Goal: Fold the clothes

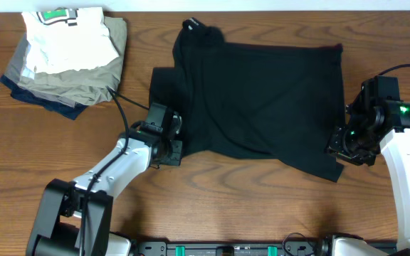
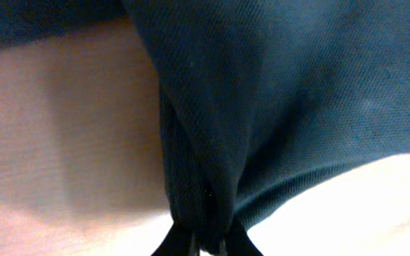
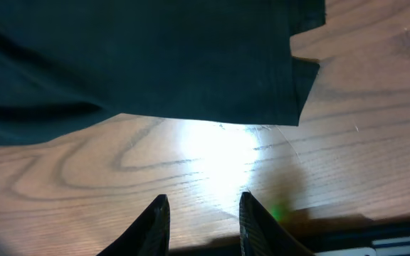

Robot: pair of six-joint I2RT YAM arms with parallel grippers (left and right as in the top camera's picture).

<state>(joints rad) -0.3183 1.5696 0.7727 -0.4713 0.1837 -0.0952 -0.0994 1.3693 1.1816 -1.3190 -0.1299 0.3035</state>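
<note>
Left gripper (image 2: 203, 243) is clamped on a bunch of the garment (image 1: 262, 99) at its lower-left edge. The wrist view shows the cloth drawn into a pleat between the fingers. Right gripper (image 3: 201, 217) is spread and holds nothing. It sits raised over bare table (image 1: 226, 206), just short of the lower-right corner and not touching cloth. Garment lies mostly flat mid-table, with a bunched bit at top-left. Folded stack (image 1: 66, 57) is well apart at far left. My read: first fold, grasp phase, only one side secured. Next, the right gripper needs to move onto that corner and close. Then both lift together and carry the near edge over to the far edge. If left pulls alone, the cloth skews.
</note>
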